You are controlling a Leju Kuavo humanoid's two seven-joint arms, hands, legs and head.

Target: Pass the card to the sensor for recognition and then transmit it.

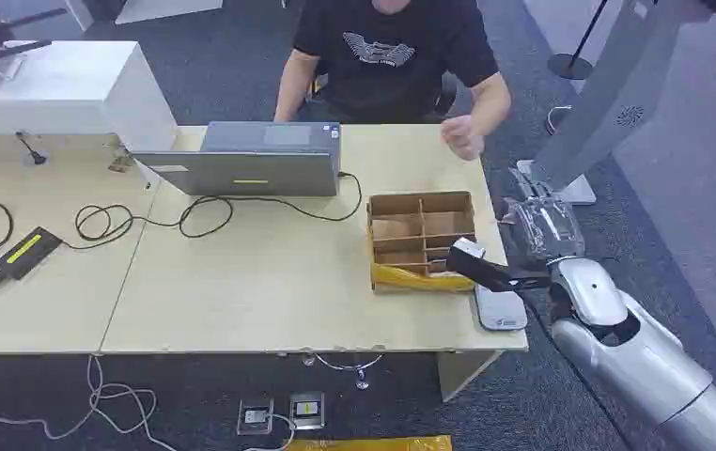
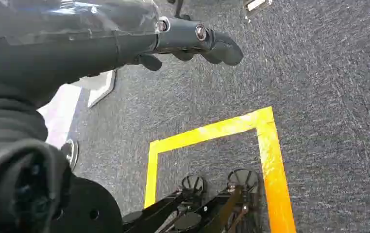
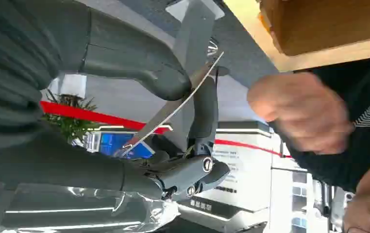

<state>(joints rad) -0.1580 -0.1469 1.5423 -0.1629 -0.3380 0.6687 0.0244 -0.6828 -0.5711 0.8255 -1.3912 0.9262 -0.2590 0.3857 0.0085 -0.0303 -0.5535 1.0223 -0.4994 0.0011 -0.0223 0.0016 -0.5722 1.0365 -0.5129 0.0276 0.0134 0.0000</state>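
1. The right hand [image 1: 486,271] pinches the card [image 3: 173,108] between its thumb and fingers, near the bench's [image 1: 241,282] right front corner.
2. The card is off the bench's right edge, farther back than the grey sensor [image 1: 500,310] by the cardboard box [image 1: 422,240].
3. The left hand [image 2: 193,39] hangs over the floor [image 2: 319,73], fingers open, holding nothing.
4. A person's hand [image 1: 464,136] is near the bench's far right edge.

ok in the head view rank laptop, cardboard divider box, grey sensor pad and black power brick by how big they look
1. laptop
2. cardboard divider box
3. black power brick and grey sensor pad: they look about alike, and the pad is partly hidden by the right hand.
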